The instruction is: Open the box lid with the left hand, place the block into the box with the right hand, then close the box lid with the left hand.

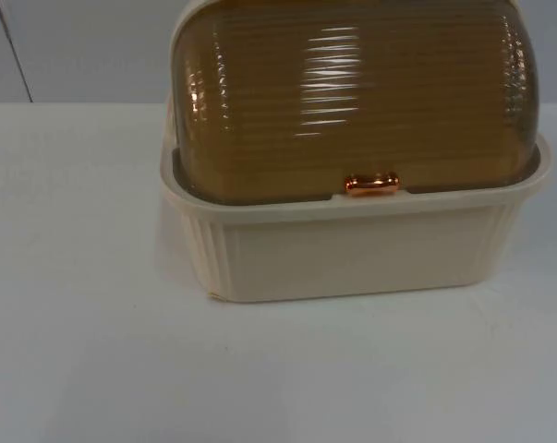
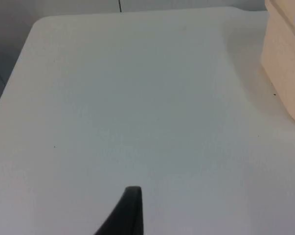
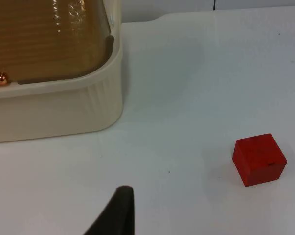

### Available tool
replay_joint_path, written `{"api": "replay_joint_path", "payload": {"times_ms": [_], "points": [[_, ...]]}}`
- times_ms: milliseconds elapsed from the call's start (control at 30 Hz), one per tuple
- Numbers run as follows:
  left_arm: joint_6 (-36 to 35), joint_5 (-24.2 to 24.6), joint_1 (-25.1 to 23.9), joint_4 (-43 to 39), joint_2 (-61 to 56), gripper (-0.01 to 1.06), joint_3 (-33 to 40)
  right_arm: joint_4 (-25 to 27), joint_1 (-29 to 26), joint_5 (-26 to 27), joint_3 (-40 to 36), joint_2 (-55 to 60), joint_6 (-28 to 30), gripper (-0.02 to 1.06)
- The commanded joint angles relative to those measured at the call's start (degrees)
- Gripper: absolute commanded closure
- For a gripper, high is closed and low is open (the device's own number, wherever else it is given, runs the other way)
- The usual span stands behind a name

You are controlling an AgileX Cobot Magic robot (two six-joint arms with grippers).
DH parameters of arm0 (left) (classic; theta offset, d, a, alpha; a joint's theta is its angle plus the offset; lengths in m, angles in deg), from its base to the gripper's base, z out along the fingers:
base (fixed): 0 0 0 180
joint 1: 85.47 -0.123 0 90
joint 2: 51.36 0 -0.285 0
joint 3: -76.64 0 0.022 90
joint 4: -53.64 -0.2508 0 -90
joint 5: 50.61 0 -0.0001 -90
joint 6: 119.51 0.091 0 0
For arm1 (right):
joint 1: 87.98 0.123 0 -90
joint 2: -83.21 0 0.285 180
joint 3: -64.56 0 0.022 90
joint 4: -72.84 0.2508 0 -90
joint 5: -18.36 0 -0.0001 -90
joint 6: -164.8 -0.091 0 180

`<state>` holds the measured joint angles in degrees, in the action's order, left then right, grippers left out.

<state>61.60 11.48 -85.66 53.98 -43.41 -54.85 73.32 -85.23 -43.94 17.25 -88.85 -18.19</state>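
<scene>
One cream box, amber lid shut, red block outside

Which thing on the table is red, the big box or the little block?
The little block is red. It sits alone on the white table, apart from the cream box, whose brown see-through lid is shut.

No readable txt, labels, brand marks, nos. or signs anywhere: none on the cream box, its amber ribbed lid, the red block or the white table.
</scene>
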Motion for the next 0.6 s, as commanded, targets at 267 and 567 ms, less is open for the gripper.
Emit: {"api": "replay_joint_path", "payload": {"times_ms": [267, 567], "points": [[2.3, -0.6, 0.2, -2.4, -0.2, 0.00, 0.3, -0.5, -0.2, 0.6, -0.3, -0.2, -0.1, 0.00], [1.8, -0.6, 0.2, -2.2, -0.2, 0.00, 0.3, -0.5, -0.2, 0.7, -0.3, -0.2, -0.1, 0.00]]}}
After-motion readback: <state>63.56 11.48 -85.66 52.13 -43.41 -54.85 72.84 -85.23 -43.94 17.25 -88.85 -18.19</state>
